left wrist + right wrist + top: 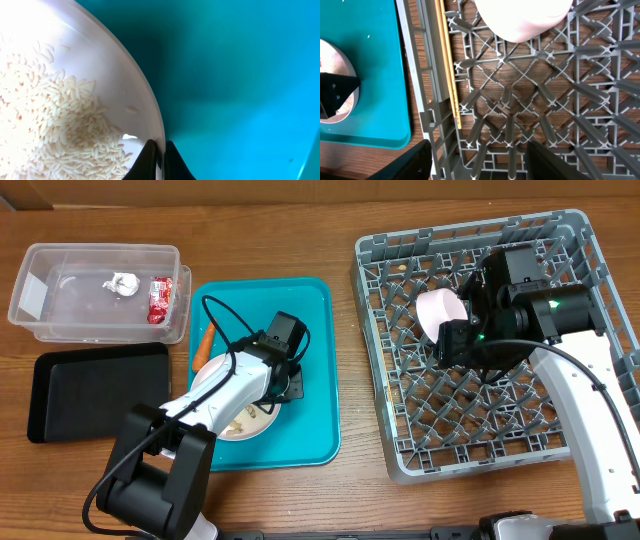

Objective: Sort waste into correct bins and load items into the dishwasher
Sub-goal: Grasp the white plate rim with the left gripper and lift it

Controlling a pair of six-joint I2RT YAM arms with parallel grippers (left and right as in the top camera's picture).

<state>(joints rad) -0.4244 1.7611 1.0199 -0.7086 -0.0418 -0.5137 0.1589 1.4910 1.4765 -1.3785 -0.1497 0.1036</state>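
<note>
My left gripper (160, 161) is shut on the rim of a white bowl (125, 80) that holds loose white rice (55, 125). In the overhead view the left gripper (278, 388) and the bowl (246, 422) are on the teal tray (310, 310). An orange carrot (204, 344) lies at the tray's left edge. My right gripper (480, 165) is open and empty above the grey dish rack (435, 115), near its left side (449, 348). A round white dish (440, 310) stands in the rack, and chopsticks (448, 60) lie along the rack's left wall.
A clear tub (100, 250) at the back left holds a white tissue (125, 282) and a red-and-white wrapper (160, 300). A black tray (100, 390) lies in front of it. The dish rack (580, 240) fills the right side.
</note>
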